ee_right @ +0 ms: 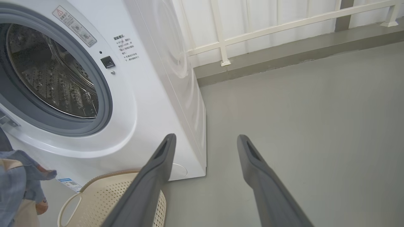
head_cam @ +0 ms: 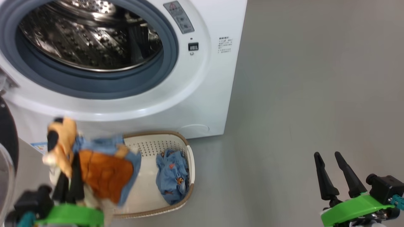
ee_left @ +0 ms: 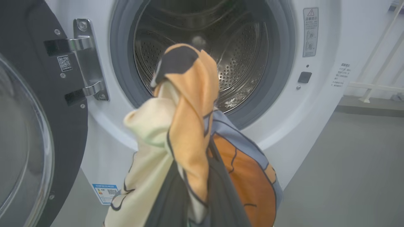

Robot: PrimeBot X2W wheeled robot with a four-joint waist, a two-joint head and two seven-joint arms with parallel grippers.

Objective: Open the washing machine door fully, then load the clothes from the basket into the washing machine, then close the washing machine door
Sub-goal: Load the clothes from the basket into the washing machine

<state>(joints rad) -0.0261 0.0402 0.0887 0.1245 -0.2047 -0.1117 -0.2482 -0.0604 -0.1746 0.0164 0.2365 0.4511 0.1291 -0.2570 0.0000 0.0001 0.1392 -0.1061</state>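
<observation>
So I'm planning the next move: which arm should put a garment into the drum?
Left: the left gripper holds a garment facing the open drum; the right gripper is open and empty, aside.

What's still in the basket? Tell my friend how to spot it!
Find the big white washing machine; on the floor before it sits a cream basket with a brown rim. Inside lies a crumpled light blue garment with small orange prints, unlike the orange-and-cream garment held up by the left gripper.

Basket (head_cam: 148,146) before washing machine (head_cam: 214,94) — one garment (head_cam: 172,176) inside, other garment (head_cam: 104,171) left of it; door (ee_left: 68,126) far left.
</observation>
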